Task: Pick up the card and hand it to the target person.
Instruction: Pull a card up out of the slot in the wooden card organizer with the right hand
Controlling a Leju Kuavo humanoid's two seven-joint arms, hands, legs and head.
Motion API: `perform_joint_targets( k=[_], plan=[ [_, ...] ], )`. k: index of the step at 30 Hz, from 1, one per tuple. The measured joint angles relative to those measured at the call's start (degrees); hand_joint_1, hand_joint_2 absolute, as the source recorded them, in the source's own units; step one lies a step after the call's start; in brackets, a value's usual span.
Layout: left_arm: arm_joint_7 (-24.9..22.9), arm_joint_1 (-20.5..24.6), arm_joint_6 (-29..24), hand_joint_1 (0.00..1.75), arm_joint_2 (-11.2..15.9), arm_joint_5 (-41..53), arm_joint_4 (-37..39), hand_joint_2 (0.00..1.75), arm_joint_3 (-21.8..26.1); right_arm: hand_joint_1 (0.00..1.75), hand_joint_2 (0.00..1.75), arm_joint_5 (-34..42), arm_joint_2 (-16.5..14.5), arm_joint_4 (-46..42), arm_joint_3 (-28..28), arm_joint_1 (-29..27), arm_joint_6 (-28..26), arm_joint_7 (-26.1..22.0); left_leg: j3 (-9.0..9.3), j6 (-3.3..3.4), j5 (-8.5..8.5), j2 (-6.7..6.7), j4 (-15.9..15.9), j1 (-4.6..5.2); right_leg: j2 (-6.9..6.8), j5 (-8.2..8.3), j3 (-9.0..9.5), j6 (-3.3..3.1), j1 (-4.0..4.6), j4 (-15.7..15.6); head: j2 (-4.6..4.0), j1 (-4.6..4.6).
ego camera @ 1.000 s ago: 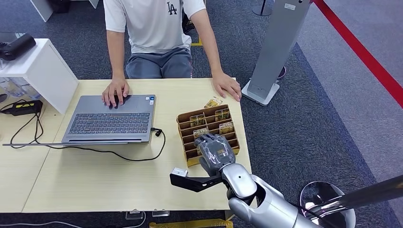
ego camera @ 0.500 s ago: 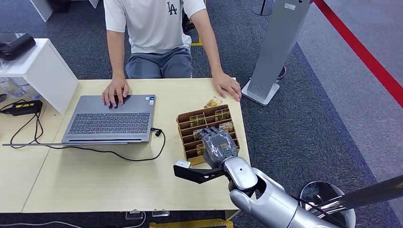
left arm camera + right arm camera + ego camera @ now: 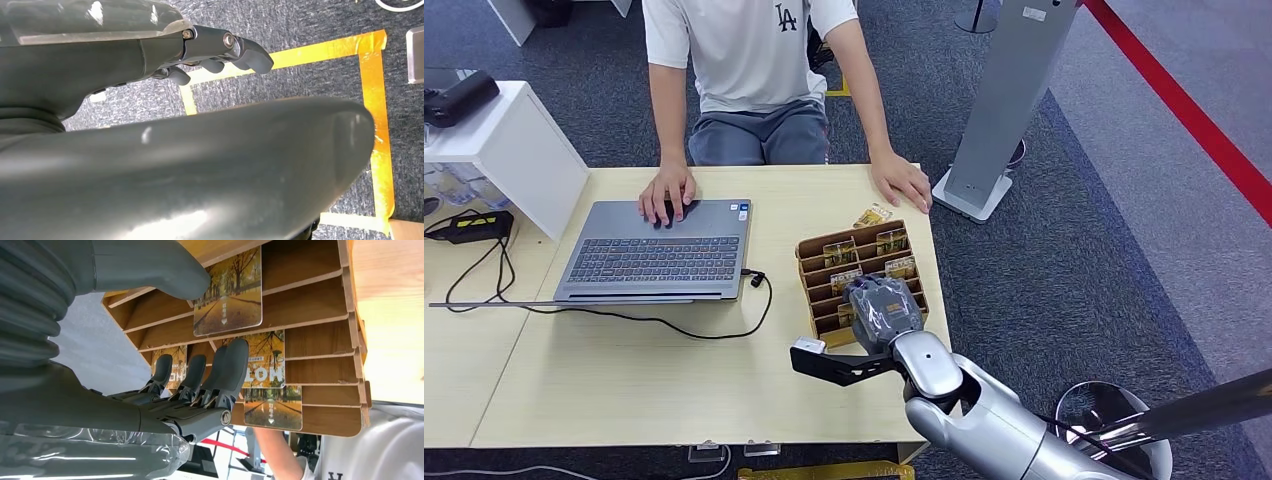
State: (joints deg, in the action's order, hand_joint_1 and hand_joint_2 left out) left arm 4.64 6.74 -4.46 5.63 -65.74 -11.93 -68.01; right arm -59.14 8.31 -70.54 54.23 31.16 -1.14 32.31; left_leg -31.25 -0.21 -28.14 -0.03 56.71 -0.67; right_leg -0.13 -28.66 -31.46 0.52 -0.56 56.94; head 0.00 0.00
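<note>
Shirt (image 3: 744,45) reads "LA"; card (image 3: 262,362) shows "HOTEL".

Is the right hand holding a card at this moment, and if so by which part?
Not clearly held. The right hand has its thumb on one edge of a card in the wooden rack, with its fingers on the opposite side, poised to pinch.

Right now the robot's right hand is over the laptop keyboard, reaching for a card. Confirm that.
Not the laptop. In the head view the right hand is over the wooden card rack, beside the laptop; the right wrist view shows its fingers at the cards in the rack's slots.
</note>
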Motion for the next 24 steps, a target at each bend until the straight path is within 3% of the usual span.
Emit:
perform_joint_targets(
  k=[14, 18, 24],
  plan=[
    [-0.13, -0.01, -0.01, 0.00, 0.10, -0.09, 0.05, 0.00, 0.00, 0.89, 1.75, 0.16, 0.94, -2.60, -1.02, 0.17, -0.40, 0.48, -0.07, 0.01, -0.01, -0.01, 0.06, 0.01, -0.01, -0.01, -0.06, 0.01, -0.01, 0.06, 0.00, 0.00],
    [-0.12, -0.01, -0.01, 0.00, 0.15, -0.08, 0.05, 0.00, -0.02, 1.30, 1.75, 0.30, 0.96, -2.08, -1.04, 0.06, -0.26, 0.56, -0.05, 0.00, 0.00, -0.01, 0.03, 0.01, -0.01, 0.00, -0.04, 0.01, -0.01, 0.03, 0.00, 0.00],
    [-0.12, -0.01, -0.02, 0.00, 0.19, -0.10, 0.03, 0.00, -0.01, 1.11, 1.75, 0.39, 1.43, -2.04, -1.14, -0.06, -0.27, 0.62, -0.06, 0.01, 0.00, -0.04, 0.05, 0.00, -0.04, -0.01, -0.04, 0.02, 0.00, 0.03, 0.00, 0.00]
  ],
)
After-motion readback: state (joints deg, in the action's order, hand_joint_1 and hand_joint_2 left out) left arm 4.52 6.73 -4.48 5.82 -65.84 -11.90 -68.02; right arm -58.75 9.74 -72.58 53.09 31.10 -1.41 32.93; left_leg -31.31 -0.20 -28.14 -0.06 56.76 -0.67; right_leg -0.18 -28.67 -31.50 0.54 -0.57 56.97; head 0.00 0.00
